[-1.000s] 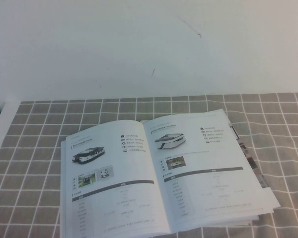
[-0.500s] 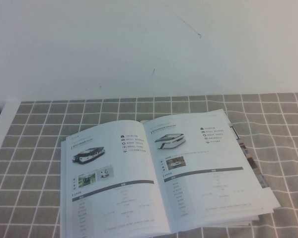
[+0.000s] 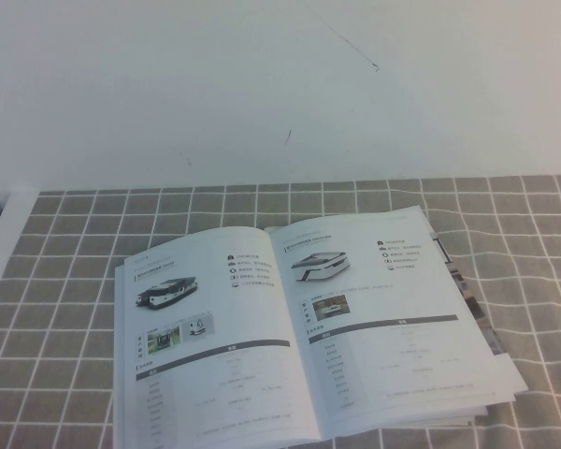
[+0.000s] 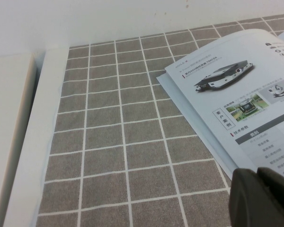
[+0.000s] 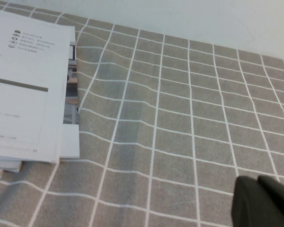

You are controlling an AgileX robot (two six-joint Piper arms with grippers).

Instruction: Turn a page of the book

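The book (image 3: pixel 299 327) lies open and flat on the grey checked cloth in the high view. Its left page (image 3: pixel 206 346) shows a low white-and-black vehicle, two small photos and a dark-barred table; it also shows in the left wrist view (image 4: pixel 246 99). The right page (image 3: pixel 383 309) shows another white-and-black vehicle. Neither gripper shows in the high view. My left gripper (image 4: pixel 258 172) is shut and empty, over the book's near left corner. My right gripper (image 5: pixel 258 180) is shut and empty, over bare cloth to the right of the book (image 5: pixel 23 94).
A colourful leaflet (image 3: pixel 467 290) sticks out from under the book's right edge and also shows in the right wrist view (image 5: pixel 72 71). The checked cloth (image 3: pixel 65 243) is rumpled right of the book. A white ledge (image 4: pixel 14 142) borders the cloth on the left. A white wall stands behind.
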